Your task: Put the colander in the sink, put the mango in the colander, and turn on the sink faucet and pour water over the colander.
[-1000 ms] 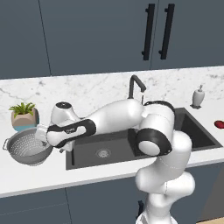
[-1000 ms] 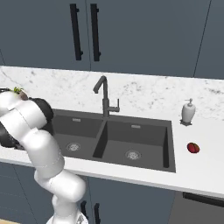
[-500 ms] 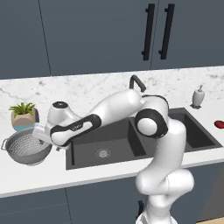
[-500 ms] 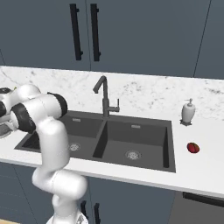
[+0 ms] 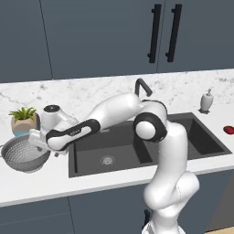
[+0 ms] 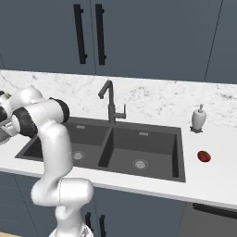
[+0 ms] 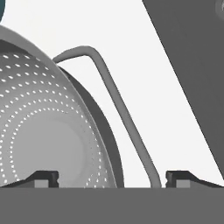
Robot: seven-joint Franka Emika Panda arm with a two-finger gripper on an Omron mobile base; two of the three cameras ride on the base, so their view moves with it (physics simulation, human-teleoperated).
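Note:
The colander (image 5: 23, 154), a silver perforated bowl, sits on the white counter left of the sink (image 5: 137, 145). My gripper (image 5: 40, 142) is at its right rim. In the hand view the gripper (image 7: 113, 179) is open, and its fingertips (image 7: 43, 178) straddle the bowl's wall (image 7: 43, 131) and the thin wire side handle (image 7: 114, 103). Neither tip visibly presses on the metal. The mango (image 6: 203, 156), small and reddish, lies on the counter right of the sink (image 6: 120, 143). The faucet (image 6: 110, 102) stands behind the basins, with no water running.
A potted plant (image 5: 23, 119) stands just behind the colander. A white soap dispenser (image 6: 199, 118) is at the back right, near the mango. The sink's dark edge (image 7: 192, 65) lies close beside the colander's handle. Dark cabinets hang above the counter.
The arm has stretched further left and the hand has stayed at the colander's right rim and handle. The colander has shifted a little to the left; the mango and faucet have not moved.

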